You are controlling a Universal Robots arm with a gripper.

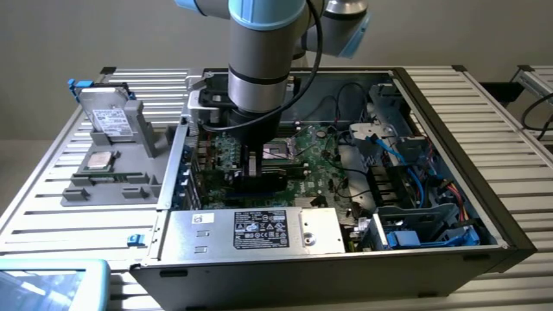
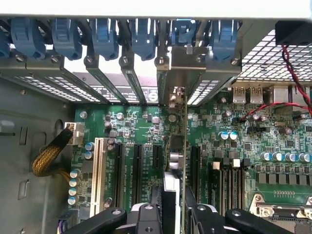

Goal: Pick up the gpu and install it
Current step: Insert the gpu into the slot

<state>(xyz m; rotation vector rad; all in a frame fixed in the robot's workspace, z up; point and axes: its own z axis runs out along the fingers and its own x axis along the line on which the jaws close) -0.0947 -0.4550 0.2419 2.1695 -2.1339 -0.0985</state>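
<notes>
In the wrist view the gpu (image 2: 184,122) stands edge-on above the green motherboard (image 2: 131,126). My gripper (image 2: 174,217) is shut on it, with one black finger (image 2: 146,219) on each side of the card. The card's silver end bracket (image 2: 187,61) sits against the case's rear slot openings, under a blue latch (image 2: 181,30). The card runs along the line of a black expansion slot (image 2: 194,165); whether it is seated in the slot I cannot tell. In the exterior view the gripper (image 1: 252,167) reaches down into the open computer case (image 1: 484,214) with the dark gpu (image 1: 259,183) low over the board.
Other slots, one white (image 2: 99,170) and two black (image 2: 118,168), lie beside the card. Memory sticks (image 2: 226,180) and red-black wires (image 2: 292,83) are on the other side. A power supply (image 1: 250,230) borders the case front. Outside, a grey fixture (image 1: 112,181) holds a hard drive (image 1: 111,120).
</notes>
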